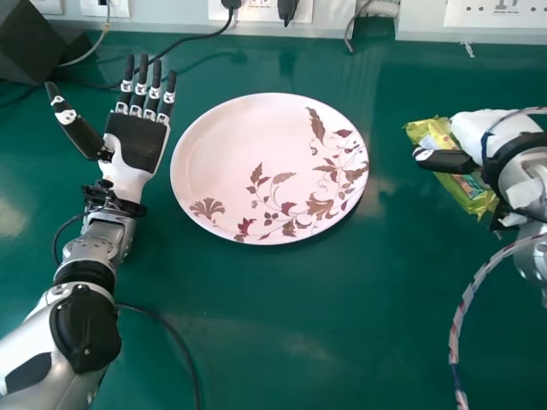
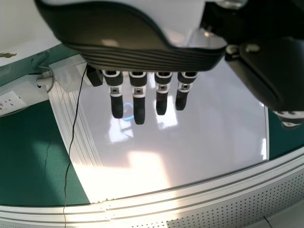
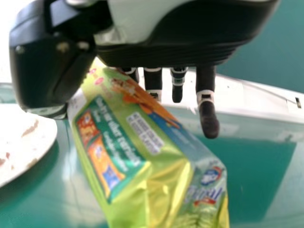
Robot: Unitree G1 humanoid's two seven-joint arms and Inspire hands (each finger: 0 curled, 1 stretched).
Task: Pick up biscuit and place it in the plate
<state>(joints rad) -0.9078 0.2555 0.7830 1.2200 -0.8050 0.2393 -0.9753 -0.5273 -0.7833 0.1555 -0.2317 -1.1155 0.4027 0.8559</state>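
A yellow-green biscuit packet (image 1: 466,190) is at the right of the head view, tilted in my right hand (image 1: 491,137), whose thumb lies across it. In the right wrist view the packet (image 3: 137,156) is pinched between the thumb and fingers of my right hand (image 3: 207,102); it partly hides the fingers. The round, cream-pink plate (image 1: 248,162) with brown leaves lies left of the packet, apart from it. Part of the plate (image 3: 35,137) also shows in the right wrist view. To the plate's left, my left hand (image 1: 137,141) is open, palm up, with straight fingers (image 2: 138,107).
The green table (image 1: 282,342) carries the plate. A black box (image 1: 30,51) stands at the back left, with dark cables near it. White sockets (image 1: 256,10) line the back edge. A striped cable (image 1: 470,295) hangs by my right arm.
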